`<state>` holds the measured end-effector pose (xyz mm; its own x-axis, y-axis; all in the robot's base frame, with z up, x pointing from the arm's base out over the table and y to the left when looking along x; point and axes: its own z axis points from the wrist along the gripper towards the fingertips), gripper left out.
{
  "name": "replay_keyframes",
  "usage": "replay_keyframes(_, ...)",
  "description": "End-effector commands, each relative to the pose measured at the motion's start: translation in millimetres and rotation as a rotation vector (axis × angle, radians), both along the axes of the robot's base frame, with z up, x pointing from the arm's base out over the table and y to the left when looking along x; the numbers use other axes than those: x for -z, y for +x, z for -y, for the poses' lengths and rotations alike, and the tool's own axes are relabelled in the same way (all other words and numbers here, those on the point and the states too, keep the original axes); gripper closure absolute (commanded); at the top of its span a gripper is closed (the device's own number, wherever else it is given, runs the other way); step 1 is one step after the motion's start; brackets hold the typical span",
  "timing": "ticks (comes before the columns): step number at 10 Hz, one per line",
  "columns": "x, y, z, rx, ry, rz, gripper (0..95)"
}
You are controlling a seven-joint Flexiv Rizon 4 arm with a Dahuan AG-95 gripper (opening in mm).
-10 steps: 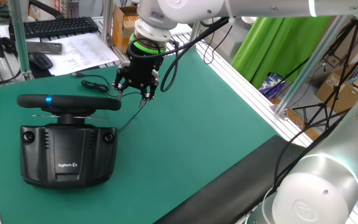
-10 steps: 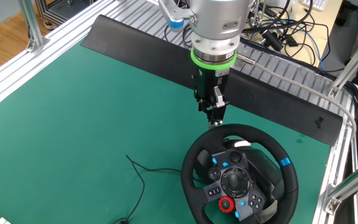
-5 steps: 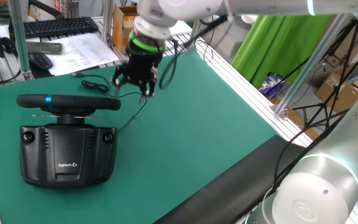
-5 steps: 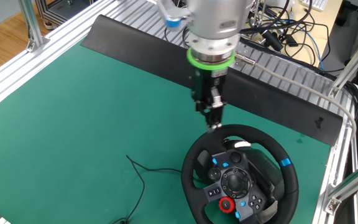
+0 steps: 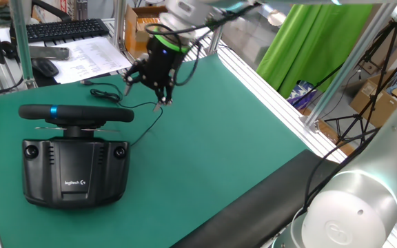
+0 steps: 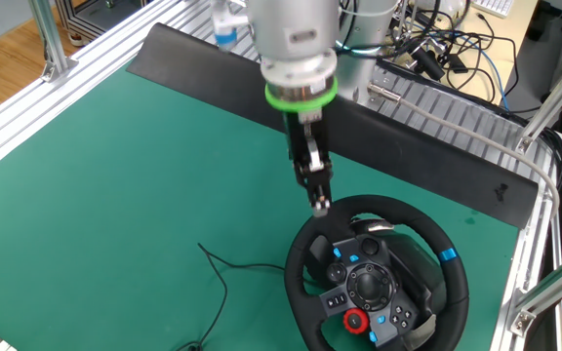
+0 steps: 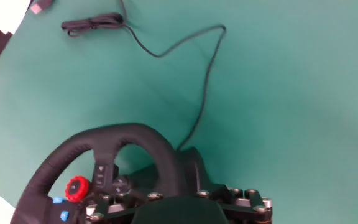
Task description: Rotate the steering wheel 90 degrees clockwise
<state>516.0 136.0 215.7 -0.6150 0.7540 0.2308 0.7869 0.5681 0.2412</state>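
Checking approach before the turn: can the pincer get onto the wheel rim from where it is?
Probably yes. The pincer hangs just off the wheel near its upper left rim, with nothing between them. The thin cable lies flat on the mat, off to the side. Whether the jaws are open, I cannot tell.

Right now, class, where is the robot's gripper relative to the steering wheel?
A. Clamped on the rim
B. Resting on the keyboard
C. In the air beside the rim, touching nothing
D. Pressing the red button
C: in both fixed views the gripper hangs just off the steering wheel rim, with green mat showing behind it and nothing between its jaws.
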Motion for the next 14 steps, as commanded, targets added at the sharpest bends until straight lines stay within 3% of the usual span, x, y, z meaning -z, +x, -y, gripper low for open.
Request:
replay_keyframes(1,8.6,-1.3,-5.3,0.119,0.069,0.022,19.0)
replay_keyframes(2,11.7,-0.6,-6.1,0.150,0.088,0.030,19.0)
replay_keyframes(5,17.6,-1.1,-7.8,0.142,0.079,0.034,19.0)
replay_keyframes(6,19.7,-0.9,-8.3,0.144,0.080,0.033,38.0)
replay_keyframes(10,29.4,1.0,-10.5,0.148,0.082,0.038,38.0)
replay_keyframes(14,31.6,1.7,-10.9,0.140,0.100,0.038,38.0)
